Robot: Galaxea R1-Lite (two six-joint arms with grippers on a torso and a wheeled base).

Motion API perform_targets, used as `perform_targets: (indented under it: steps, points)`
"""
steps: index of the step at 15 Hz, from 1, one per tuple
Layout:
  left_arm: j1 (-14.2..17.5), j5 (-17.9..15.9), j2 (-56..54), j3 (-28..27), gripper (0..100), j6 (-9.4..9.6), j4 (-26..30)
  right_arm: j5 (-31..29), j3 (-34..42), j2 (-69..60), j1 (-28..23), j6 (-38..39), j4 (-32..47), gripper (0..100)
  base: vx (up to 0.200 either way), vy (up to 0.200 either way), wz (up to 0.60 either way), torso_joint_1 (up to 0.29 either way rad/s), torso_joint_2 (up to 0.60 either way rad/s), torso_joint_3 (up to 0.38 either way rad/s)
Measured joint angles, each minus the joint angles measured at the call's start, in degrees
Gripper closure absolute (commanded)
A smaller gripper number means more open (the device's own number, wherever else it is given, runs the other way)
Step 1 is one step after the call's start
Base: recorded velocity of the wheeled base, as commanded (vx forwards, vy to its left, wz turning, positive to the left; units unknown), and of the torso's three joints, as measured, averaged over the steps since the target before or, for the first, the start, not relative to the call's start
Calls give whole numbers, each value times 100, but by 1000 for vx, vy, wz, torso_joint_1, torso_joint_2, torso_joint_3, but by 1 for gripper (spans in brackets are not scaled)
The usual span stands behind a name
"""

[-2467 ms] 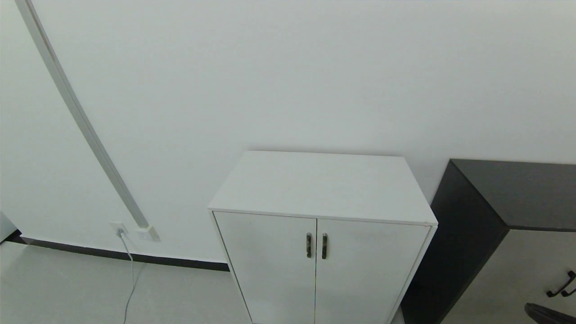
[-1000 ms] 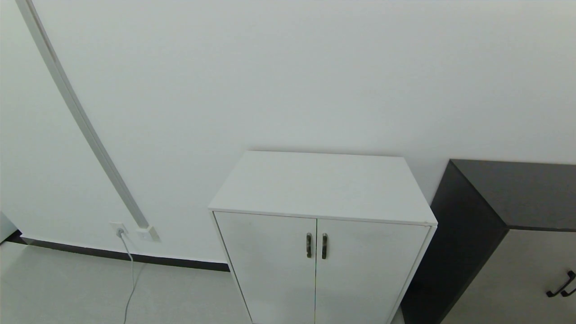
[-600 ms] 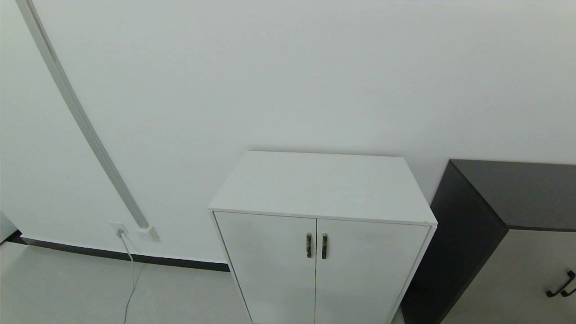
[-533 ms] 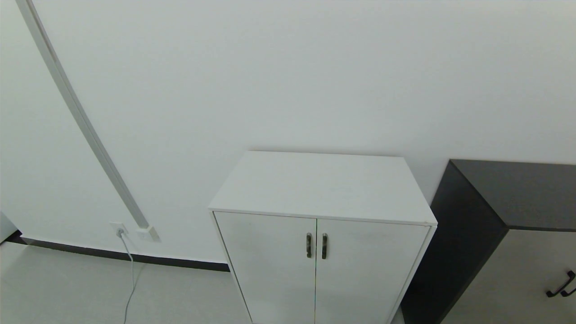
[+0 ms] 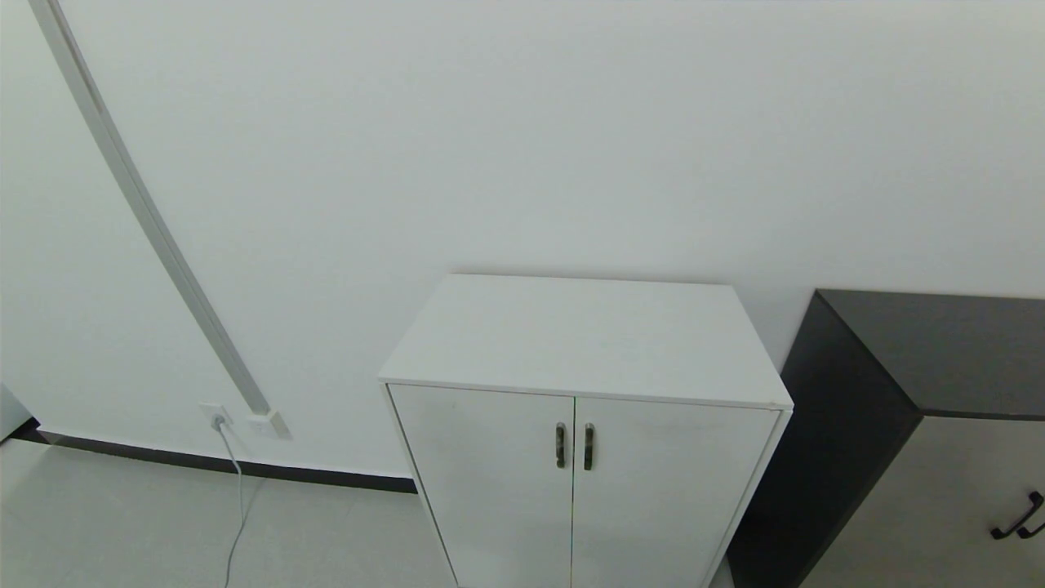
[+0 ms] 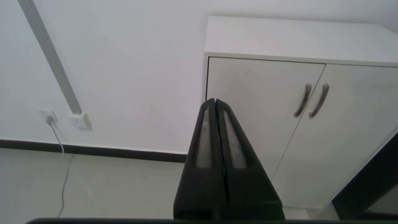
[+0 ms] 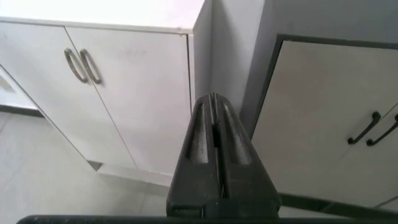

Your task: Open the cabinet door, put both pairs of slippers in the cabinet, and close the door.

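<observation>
White boxy cabinet (image 5: pixel 584 335), slim curved handles (image 5: pixel 561 445)

Nothing readable is showing: no text, label, number or sign is appearing on the white cabinet (image 5: pixel 581 331) or the wall (image 5: pixel 522 139) behind it.

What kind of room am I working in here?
Likely a plain indoor room, perhaps an office or entryway: a white two-door cabinet stands against a white wall beside a dark cabinet, with a wall socket low on the wall.
</observation>
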Motion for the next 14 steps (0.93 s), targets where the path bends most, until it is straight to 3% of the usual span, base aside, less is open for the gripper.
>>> perform_targets:
  steps: [7, 14]
  points:
    - [0, -20, 0, 0, 100, 29, 0, 0, -7, -453, -452, -13, 4, 100, 0, 0, 0, 0, 0, 0]
    - [0, -17, 0, 0, 100, 27, 0, 77, -7, -601, -488, 456, -18, 100, 0, 0, 0, 0, 0, 0]
